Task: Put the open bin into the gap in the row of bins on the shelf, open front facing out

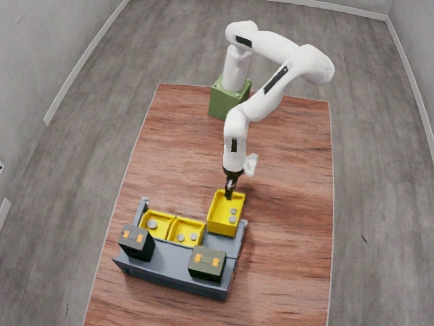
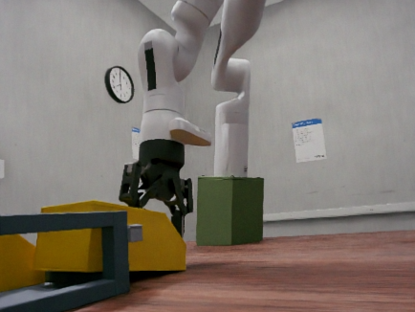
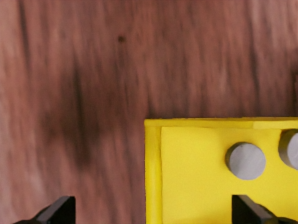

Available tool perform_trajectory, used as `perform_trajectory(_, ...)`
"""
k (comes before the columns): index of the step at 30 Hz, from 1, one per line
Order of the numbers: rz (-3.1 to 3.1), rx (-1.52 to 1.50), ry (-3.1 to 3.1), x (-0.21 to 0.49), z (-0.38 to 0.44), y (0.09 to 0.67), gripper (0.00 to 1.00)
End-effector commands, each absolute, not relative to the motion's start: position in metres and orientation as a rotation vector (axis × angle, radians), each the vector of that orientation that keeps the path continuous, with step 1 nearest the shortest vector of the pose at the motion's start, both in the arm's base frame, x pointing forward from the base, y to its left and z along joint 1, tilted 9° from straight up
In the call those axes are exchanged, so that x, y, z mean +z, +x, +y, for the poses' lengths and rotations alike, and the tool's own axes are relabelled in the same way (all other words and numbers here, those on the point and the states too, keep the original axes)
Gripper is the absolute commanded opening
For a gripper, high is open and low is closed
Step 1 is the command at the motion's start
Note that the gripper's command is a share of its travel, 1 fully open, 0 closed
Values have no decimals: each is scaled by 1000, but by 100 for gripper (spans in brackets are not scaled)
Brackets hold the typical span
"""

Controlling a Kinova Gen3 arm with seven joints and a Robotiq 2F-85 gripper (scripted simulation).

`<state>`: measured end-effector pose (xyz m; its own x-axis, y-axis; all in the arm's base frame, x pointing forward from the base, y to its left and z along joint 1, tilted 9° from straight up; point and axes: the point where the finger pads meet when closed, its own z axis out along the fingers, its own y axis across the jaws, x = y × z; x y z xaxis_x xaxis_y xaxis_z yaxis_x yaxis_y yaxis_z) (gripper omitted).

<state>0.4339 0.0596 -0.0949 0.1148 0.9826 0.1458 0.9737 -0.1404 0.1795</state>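
Observation:
The yellow bin is at the right end of the shelf. Its rear end is at the shelf's front edge, in line with the gap; most of it sticks out toward the arm. Its low, sloped front faces the arm. Two grey round parts lie in it. My gripper is open and points down, with a finger on each side of the bin's front wall. In the exterior view the bin hides one fingertip.
Two yellow bins with grey parts stand on the shelf left of the gap. The low upper board carries two dark boxes. The shelf's side post stands beside the gap. The arm's green base is behind.

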Motion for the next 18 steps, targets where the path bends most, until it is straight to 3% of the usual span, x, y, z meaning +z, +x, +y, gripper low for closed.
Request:
perform_trajectory(1, 2033, 359, 2316, -99, 60, 436, 100)
perform_trajectory(18, 2033, 359, 2316, -105, 61, 437, 100)
